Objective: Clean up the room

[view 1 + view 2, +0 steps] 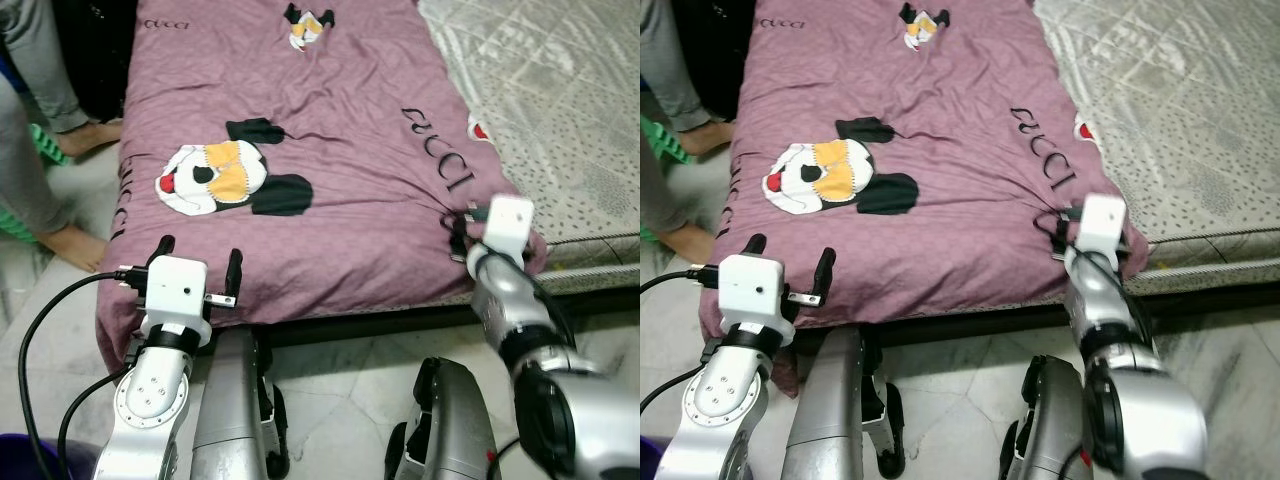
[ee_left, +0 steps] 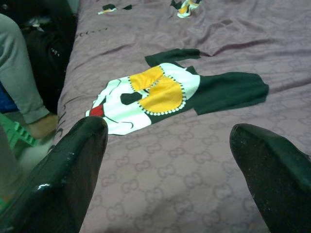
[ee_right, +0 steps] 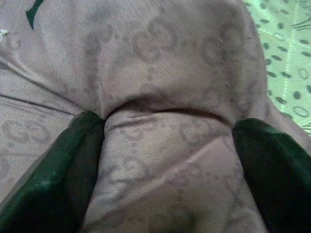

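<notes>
A purple blanket (image 1: 330, 150) printed "GUCCI" (image 1: 440, 160) covers the bed's left side. The right pincer (image 3: 167, 131), fingers spread, presses a fold at its near right corner; the left pincer (image 1: 198, 262) hovers open over its near left edge.

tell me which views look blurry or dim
Both eye views are sharp, except for the blurred right arm, and evenly lit: the print on the blanket reads clearly. Left wrist view is softer, its fingers out of focus in the foreground. Right wrist view is dimmest and haziest, with fabric bunched between the fingers.
</notes>
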You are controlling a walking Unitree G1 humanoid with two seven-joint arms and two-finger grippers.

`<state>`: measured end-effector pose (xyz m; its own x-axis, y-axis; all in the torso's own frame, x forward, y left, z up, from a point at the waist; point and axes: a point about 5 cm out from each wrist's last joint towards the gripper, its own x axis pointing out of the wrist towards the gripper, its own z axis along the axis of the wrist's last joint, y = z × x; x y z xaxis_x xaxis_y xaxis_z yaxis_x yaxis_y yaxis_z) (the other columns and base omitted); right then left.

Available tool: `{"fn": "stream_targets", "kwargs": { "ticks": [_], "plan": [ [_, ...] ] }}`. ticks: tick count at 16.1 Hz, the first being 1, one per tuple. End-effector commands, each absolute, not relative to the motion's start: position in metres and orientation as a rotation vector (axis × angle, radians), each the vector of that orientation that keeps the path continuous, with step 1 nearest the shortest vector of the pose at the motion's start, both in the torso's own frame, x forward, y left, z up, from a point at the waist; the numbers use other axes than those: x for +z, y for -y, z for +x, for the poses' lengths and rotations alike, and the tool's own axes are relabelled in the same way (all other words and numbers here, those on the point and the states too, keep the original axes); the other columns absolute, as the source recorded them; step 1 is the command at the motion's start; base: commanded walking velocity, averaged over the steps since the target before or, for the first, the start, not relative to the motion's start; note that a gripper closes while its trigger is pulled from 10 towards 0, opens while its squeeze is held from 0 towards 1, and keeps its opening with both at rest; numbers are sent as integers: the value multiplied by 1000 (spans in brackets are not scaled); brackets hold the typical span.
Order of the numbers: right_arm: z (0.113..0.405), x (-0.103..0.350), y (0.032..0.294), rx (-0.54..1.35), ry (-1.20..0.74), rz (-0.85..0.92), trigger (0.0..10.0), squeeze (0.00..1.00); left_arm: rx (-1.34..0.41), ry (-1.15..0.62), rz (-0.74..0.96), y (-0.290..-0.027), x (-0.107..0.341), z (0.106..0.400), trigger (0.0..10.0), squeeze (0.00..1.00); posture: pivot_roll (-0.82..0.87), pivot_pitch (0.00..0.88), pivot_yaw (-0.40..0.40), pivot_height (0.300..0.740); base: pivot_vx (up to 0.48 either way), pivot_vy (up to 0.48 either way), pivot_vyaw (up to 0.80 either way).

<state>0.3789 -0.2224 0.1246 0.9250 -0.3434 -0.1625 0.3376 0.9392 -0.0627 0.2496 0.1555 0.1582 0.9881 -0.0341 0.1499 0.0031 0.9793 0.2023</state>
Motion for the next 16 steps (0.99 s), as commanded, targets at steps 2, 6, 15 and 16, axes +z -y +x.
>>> {"fn": "stream_targets", "kwargs": {
  "ticks": [2, 6, 15, 16],
  "plan": [
    [344, 77, 257, -499, -347, -41, 10000, 0, -6, 125, 207, -159, 150, 250, 10000, 0, 189, 290, 22, 543, 0, 0, 0],
    [325, 68, 280, -587, -310, -37, 10000, 0, -15, 142, 191, -156, 150, 260, 10000, 0, 144, 256, 31, 543, 0, 0, 0],
    [311, 114, 204, -210, 59, 4, 10000, 0, -12, 186, 159, -156, 148, 276, 10000, 0, 57, 170, 29, 543, 0, 0, 0],
    [304, 118, 194, -161, 82, -7, 10000, 0, -12, 180, 159, -156, 146, 275, 10000, 0, 52, 164, 30, 543, 0, 0, 0]
  ]
}}
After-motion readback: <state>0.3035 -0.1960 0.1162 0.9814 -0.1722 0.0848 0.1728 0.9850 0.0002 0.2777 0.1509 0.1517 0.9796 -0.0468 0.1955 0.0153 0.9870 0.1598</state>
